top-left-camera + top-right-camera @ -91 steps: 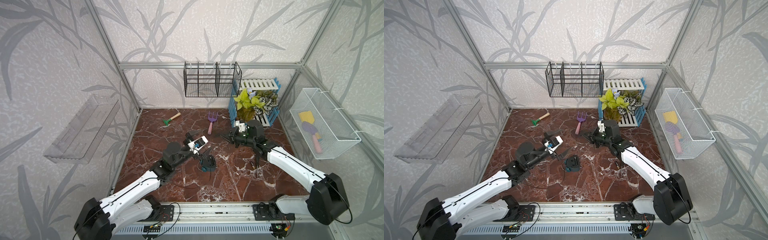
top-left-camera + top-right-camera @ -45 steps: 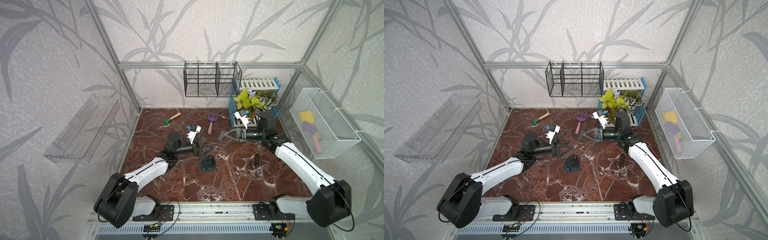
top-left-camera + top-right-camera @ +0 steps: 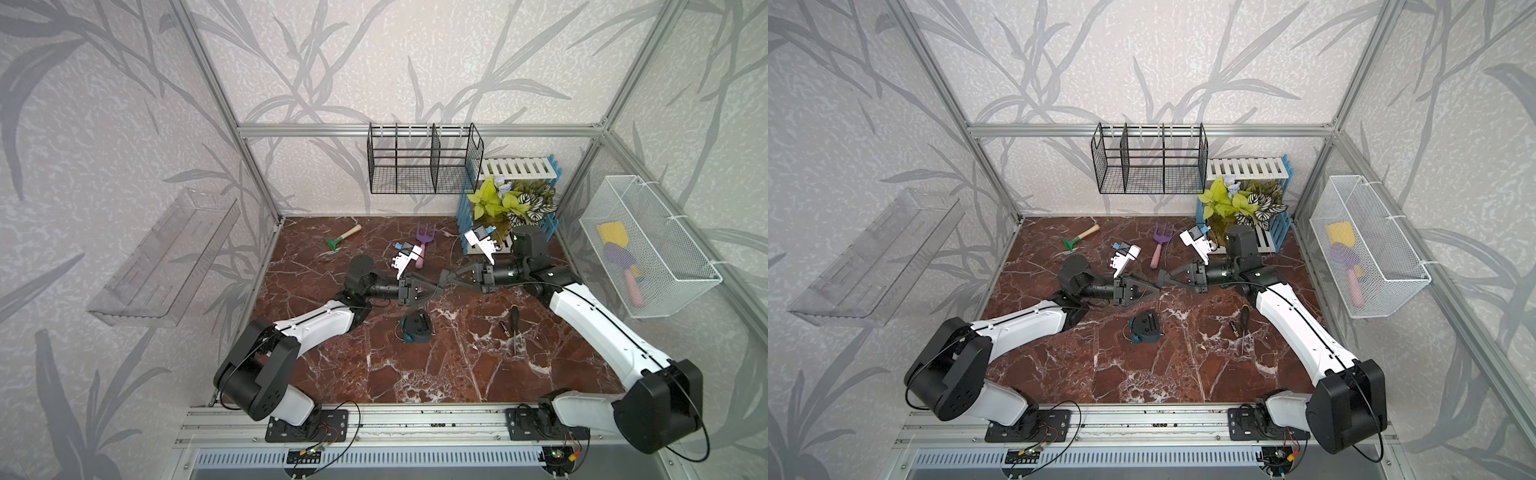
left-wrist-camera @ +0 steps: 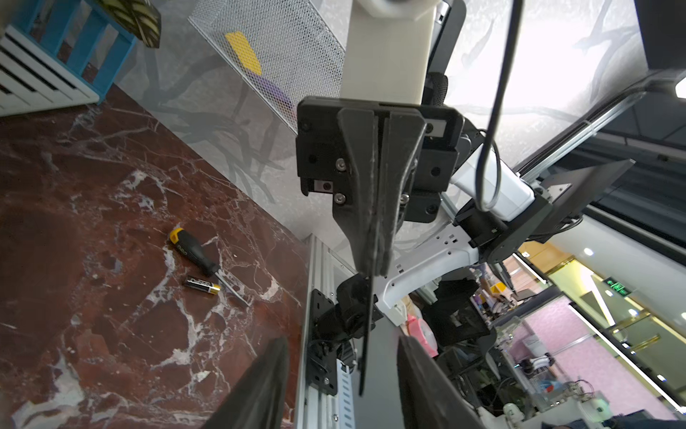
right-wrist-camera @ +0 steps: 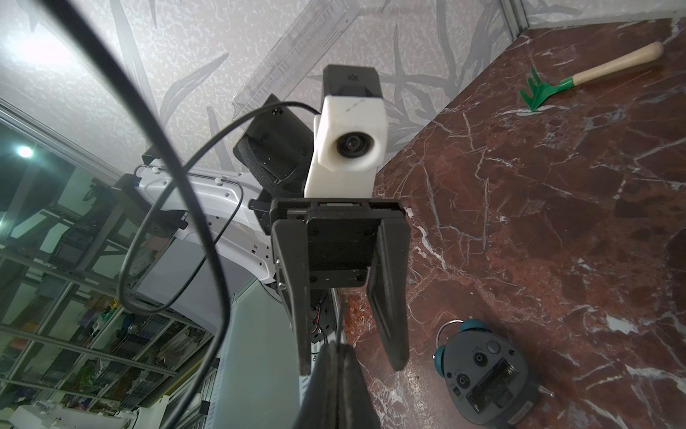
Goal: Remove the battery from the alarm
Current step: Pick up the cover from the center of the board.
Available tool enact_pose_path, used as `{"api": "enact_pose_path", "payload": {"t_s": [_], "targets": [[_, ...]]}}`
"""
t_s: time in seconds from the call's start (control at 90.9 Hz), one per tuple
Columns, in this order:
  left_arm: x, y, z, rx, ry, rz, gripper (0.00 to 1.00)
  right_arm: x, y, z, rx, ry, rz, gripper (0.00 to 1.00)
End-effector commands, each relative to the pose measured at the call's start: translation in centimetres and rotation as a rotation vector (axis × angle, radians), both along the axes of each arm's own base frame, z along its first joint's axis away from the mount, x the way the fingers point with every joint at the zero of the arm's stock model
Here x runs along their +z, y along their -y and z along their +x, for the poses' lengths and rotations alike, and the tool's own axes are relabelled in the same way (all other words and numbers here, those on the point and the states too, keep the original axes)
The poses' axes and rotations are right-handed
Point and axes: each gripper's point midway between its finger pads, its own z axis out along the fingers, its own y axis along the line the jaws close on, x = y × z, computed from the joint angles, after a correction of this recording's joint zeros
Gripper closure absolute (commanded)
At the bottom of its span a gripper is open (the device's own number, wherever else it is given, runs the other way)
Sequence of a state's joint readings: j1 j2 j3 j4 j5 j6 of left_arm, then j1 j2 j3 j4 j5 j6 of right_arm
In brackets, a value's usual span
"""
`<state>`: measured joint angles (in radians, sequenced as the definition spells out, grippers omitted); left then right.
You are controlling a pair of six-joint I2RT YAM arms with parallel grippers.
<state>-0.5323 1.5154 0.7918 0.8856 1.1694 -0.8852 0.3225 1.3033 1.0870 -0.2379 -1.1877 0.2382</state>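
Since a second ago, your left arm has folded back and both wrists have turned level, so the left pincer [image 3: 434, 287] and right pincer [image 4: 373, 265] now meet tip to tip in mid-air, while the alarm [image 5: 490, 382] lies where it lay. Note that your right pincer is clamped on a thin dark plate [image 4: 365, 334], which juts from its tip into the gap between the left fingers [image 4: 260, 386]. Those stand apart on either side of the plate, and no contact shows. This facing pose reads as a handover, and the plate is probably the battery cover, though the views do not settle that. Observe the alarm face down on the table [image 3: 374, 374], below the meeting point. That pose keeps its back up, and its bay shows open and looks empty in the right wrist view. Find the battery [image 4: 202, 284] already out, flat on the table and just beside the shaft of the screwdriver [image 4: 195, 254]. It sits well apart from both pincers, lower and toward your right arm's side, with neither pincer aimed at it. Judged from this layout, the removal itself is done.
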Motion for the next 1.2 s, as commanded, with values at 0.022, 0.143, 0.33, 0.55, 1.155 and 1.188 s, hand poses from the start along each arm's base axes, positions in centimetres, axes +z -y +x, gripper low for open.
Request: {"api": "enact_pose_path", "payload": {"t_s": [0.022, 0.143, 0.33, 0.55, 1.155, 1.188], "targets": [[1.5, 0.4, -0.4, -0.053, 0.024, -0.026, 0.75, 0.7, -0.2, -0.3, 0.024, 0.029, 0.001, 1.0], [1.6, 0.3, -0.4, -0.054, 0.026, -0.034, 0.92, 0.7, -0.2, -0.1, 0.015, 0.033, -0.002, 1.0], [2.0, 0.1, -0.2, -0.009, 0.05, -0.061, 1.0, 2.3, -0.1, 1.5, -0.107, 0.04, 0.067, 0.65], [4.4, -0.9, 0.5, 0.12, 0.085, -0.185, 1.0, 4.4, 0.4, 3.2, -0.321, 0.009, 0.224, 0.57], [4.6, -0.5, 0.3, 0.13, 0.06, -0.221, 1.0, 5.9, -1.4, 3.5, -0.277, -0.069, 0.309, 0.73], [4.6, -0.6, 0.5, 0.135, 0.056, -0.221, 1.0, 6.0, -1.4, 3.4, -0.274, -0.067, 0.309, 0.74]]}}
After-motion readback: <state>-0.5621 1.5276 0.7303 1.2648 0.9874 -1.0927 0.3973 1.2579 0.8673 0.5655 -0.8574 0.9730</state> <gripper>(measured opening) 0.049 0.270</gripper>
